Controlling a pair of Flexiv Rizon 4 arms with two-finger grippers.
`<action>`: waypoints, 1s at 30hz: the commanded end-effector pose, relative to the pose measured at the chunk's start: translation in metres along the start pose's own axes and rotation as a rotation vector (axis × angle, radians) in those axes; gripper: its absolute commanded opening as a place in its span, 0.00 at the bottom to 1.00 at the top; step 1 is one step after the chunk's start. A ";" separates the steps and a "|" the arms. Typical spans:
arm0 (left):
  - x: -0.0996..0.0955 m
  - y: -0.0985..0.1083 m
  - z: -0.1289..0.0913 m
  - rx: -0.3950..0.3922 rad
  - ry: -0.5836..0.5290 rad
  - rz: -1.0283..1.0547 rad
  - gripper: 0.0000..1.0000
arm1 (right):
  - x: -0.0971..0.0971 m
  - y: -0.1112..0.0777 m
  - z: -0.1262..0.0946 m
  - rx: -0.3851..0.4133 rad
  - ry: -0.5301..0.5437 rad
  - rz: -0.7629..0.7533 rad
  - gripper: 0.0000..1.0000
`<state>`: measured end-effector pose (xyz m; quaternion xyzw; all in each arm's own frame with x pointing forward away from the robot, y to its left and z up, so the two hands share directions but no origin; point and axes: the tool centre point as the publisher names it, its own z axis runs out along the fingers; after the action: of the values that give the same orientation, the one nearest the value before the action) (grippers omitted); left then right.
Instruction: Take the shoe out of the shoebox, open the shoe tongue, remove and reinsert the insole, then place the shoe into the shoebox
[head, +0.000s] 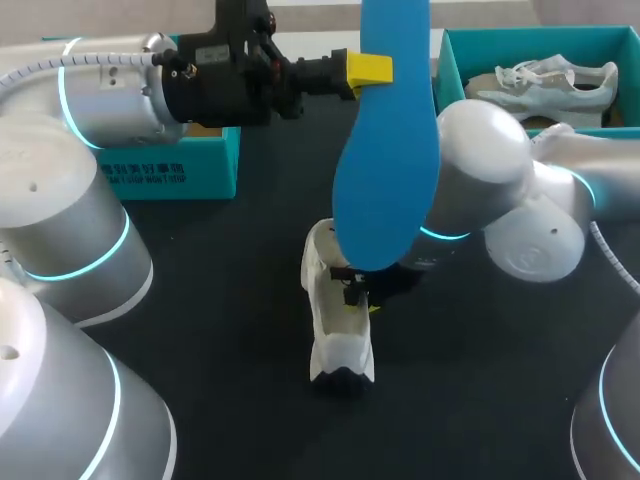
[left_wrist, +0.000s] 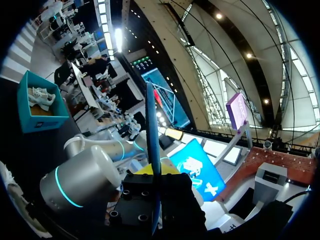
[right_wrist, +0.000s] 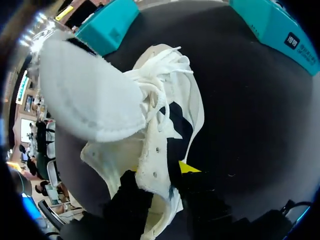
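Observation:
A white shoe (head: 338, 340) stands on the black table, heel toward the front edge. My left gripper (head: 365, 70) is held high over the table, shut on the side edge of a blue insole (head: 385, 150) that hangs down above the shoe. Seen from the left wrist, the insole (left_wrist: 151, 130) stands edge-on between the fingers of that gripper (left_wrist: 152, 170). My right gripper (head: 360, 295) is at the shoe's opening. In the right wrist view the shoe (right_wrist: 165, 100) has its tongue (right_wrist: 90, 95) folded out, and the eyelet flap lies between the slightly open fingers of the gripper (right_wrist: 160, 180).
A teal shoebox (head: 450, 70) stands at the back right with another pale shoe (head: 545, 85) in it. A second teal box (head: 170, 165) stands at the back left, partly behind my left arm. My right arm's elbow hangs just to the right of the insole.

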<state>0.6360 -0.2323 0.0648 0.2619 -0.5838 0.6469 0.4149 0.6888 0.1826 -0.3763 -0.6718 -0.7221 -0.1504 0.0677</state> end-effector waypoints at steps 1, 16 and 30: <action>0.000 0.001 0.000 0.001 -0.001 0.000 0.00 | -0.004 -0.006 -0.025 -0.018 0.019 -0.002 1.00; 0.000 0.001 0.000 0.001 -0.001 0.000 0.00 | 0.010 -0.004 -0.077 -0.029 0.259 -0.042 1.00; 0.000 0.001 0.000 0.001 -0.001 0.000 0.00 | 0.011 0.003 -0.098 -0.049 0.436 0.038 1.00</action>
<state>0.6360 -0.2324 0.0648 0.2619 -0.5838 0.6469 0.4149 0.6844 0.1794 -0.2789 -0.6504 -0.6829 -0.2827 0.1751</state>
